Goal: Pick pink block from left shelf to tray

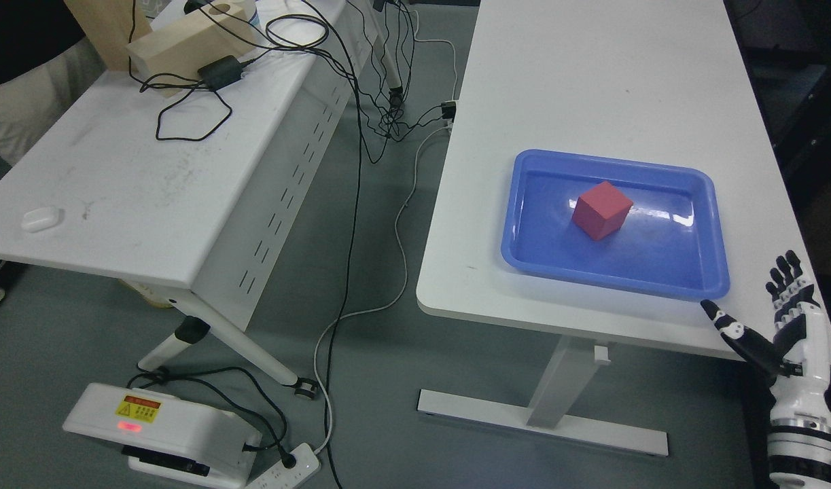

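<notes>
Your right hand (779,326) sits at lower right of frame, forearm rising from bottom edge, fingers (789,285) spread upward, thumb angled toward upper left, holding nothing. Left arm unseen.

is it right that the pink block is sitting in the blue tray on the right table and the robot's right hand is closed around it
Not quite. The pink block does sit in the blue tray on the right table, but the right hand is not around it. The head view shows that hand apart from the tray at the table's near corner, fingers spread, holding nothing.
</notes>
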Robot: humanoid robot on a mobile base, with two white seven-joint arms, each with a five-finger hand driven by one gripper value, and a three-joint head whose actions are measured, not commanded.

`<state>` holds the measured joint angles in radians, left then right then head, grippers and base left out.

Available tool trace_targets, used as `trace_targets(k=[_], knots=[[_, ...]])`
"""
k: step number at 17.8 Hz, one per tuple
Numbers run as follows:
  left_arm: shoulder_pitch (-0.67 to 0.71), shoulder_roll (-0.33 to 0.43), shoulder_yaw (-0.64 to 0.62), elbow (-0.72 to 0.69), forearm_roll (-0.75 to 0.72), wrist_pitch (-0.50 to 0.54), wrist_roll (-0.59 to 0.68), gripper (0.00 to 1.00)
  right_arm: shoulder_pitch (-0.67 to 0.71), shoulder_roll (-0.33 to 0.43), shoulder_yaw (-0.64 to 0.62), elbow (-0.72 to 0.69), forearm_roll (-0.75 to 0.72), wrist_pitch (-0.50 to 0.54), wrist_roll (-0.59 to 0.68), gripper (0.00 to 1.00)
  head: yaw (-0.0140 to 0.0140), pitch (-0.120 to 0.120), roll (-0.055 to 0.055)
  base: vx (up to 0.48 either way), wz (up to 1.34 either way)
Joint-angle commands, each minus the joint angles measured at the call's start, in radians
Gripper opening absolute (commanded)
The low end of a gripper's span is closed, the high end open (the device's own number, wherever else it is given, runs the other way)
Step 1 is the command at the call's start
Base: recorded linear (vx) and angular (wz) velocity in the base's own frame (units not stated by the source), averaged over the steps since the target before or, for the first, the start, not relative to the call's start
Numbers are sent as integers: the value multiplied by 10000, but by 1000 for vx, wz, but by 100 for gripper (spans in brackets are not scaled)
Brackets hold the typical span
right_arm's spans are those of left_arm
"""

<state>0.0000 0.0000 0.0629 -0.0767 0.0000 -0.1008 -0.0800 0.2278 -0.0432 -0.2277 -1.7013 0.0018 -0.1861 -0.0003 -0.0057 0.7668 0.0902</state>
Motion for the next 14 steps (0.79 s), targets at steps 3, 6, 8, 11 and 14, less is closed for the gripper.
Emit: trace_targets(k=[3, 6, 8, 11, 14], knots=[[92, 174, 0, 0, -15, -4, 3, 100, 39, -58, -54, 1, -110, 50, 19, 100, 0, 0, 0, -90, -134], [92, 174, 0, 0, -15, -4, 3, 100, 39, -74, -54, -14, -110, 96, 19, 100, 0, 0, 0, -88, -146], [92, 174, 0, 0, -15, -4, 3, 100, 39, -74, -54, -14, -110, 112, 19, 100, 0, 0, 0, -94, -90], [92, 174, 0, 0, -15, -4, 3, 100, 39, -74, -39, 1, -110, 112, 34, 100, 0, 0, 0, -108, -65], [92, 174, 0, 0, -15, -4, 3, 100, 39, -89, -39, 1, -110, 97, 34, 100, 0, 0, 0, -104, -24]])
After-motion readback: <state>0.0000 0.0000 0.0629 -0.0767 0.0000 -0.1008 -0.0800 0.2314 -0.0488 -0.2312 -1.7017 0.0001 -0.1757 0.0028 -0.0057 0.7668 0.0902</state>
